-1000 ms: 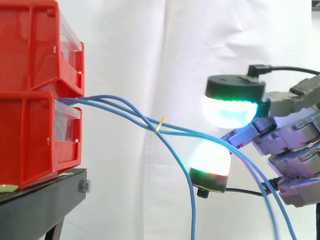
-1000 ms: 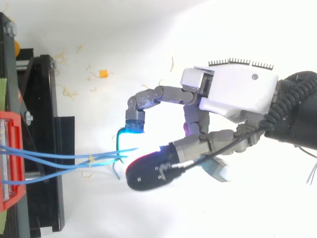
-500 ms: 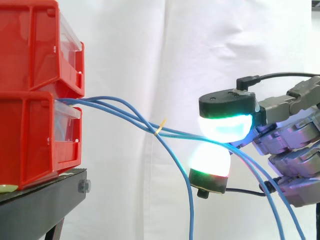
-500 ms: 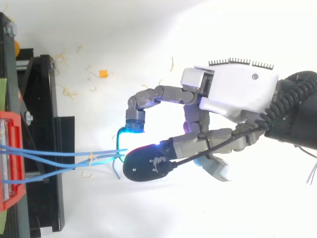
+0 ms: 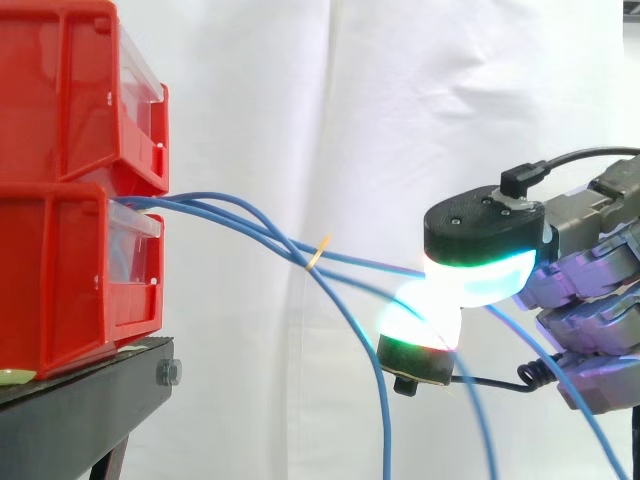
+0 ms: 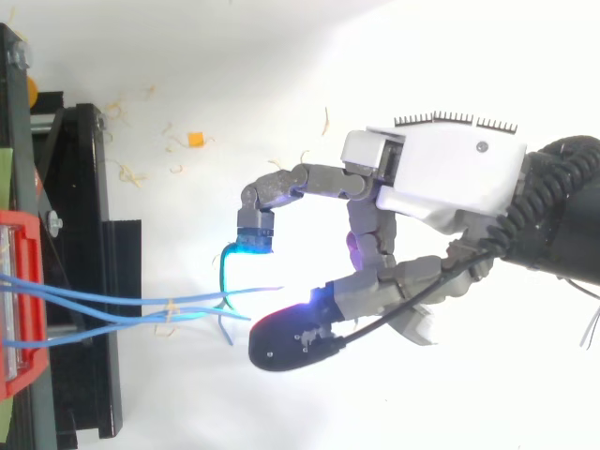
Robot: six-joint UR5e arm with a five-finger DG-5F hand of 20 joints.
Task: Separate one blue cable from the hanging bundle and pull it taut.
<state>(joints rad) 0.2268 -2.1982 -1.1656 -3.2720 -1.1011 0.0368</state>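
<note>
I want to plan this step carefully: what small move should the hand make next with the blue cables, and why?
Probably draw the hand slowly away from the red bins. Its fingers seem to pinch one blue cable, which runs from the bins in a gentle curve, not straight, while the other cables hang down loose beside it.

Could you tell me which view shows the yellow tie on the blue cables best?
The side view: the yellow tie sits clear against the white curtain, where the blue cables cross, between the red bins and the hand. The top view shows it as a small pale knot near the black stand, among scattered scraps.
</note>
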